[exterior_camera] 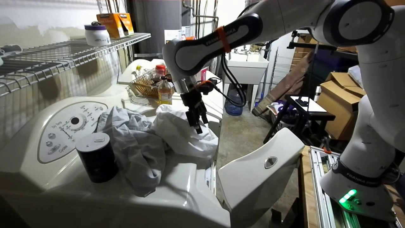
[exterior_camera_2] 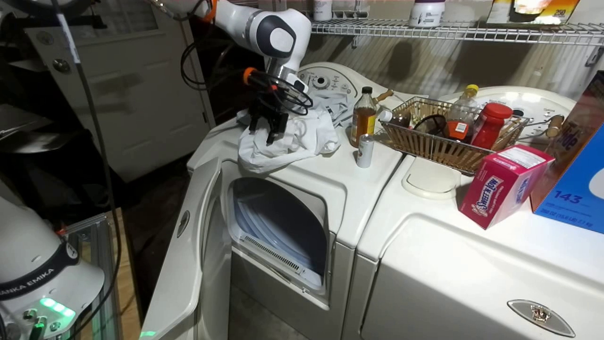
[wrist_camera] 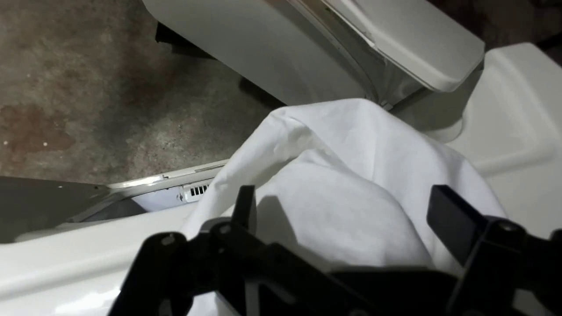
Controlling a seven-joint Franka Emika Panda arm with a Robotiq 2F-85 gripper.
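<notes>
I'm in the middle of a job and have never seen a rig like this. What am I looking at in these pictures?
The machine is a robot arm ending in a two-fingered gripper. Two pictures are exterior views, taken from outside it; the third is the wrist view, which rides on the arm and looks past the gripper. The white appliance is a dryer with its door open. On top lie a white cloth and a greyish cloth; a dark canister, a bottle and a small can stand there too. The gripper is open over the white cloth and holds nothing; whether it touches the cloth, I cannot tell.
</notes>
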